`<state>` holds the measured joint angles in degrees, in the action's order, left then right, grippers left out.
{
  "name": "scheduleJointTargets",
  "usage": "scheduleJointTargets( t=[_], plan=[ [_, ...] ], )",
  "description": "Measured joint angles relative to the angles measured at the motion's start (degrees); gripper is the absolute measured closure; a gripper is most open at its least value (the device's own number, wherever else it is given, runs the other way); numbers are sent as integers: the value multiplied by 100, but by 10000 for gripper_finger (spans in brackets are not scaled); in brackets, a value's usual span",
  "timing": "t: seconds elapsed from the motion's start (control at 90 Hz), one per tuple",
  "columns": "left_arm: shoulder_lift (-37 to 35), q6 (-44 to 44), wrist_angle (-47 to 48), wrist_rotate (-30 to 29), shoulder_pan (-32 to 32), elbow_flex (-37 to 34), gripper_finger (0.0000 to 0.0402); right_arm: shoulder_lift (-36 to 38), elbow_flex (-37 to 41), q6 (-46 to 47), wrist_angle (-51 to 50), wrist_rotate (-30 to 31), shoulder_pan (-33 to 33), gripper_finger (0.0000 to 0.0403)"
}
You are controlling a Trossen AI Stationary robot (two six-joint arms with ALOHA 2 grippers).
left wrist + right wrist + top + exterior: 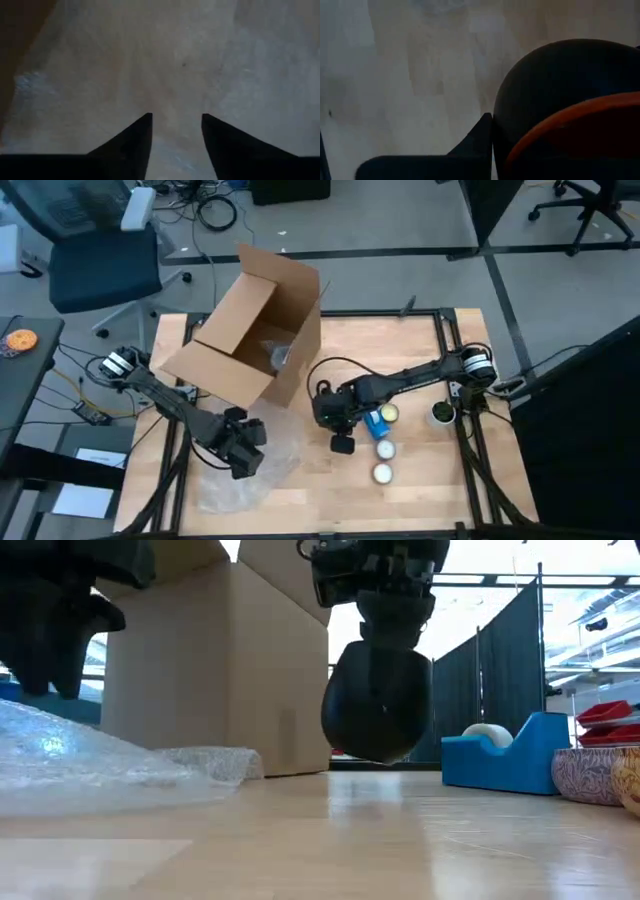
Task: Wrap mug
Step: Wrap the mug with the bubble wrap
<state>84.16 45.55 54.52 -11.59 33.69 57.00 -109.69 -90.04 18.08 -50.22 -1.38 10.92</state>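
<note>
One mug (377, 700) hangs clamped in the right gripper (342, 442); the left gripper (176, 131), fingers apart, hovers over one bubble-wrap sheet (235, 480).

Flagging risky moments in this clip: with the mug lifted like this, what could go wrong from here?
1. The right tool holds the mug clear of the table by its rim only; it could slip and drop.
2. The tape dispenser sits close beside the mug, so a sideways swing could hit it.
3. The left tool hangs open over the bubble wrap, which lies loose and could shift when the mug lands.
</note>
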Motion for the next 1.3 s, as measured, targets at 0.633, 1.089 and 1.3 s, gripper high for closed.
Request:
scheduleJointTargets(
  t=[0.633, 1.089, 1.3],
  plan=[
    [74, 267, -2230, 111, -183, -1429, 203, -400, -4, -604, 193, -547, 409, 403],
    [468, -356, -2171, 71, 244, -788, 399, -516, -239, -680, -241, -74, 606, 384],
    [462, -654, -1477, -483, 435, 321, 401, -510, -699, -669, -493, 96, 660, 365]
  ],
)
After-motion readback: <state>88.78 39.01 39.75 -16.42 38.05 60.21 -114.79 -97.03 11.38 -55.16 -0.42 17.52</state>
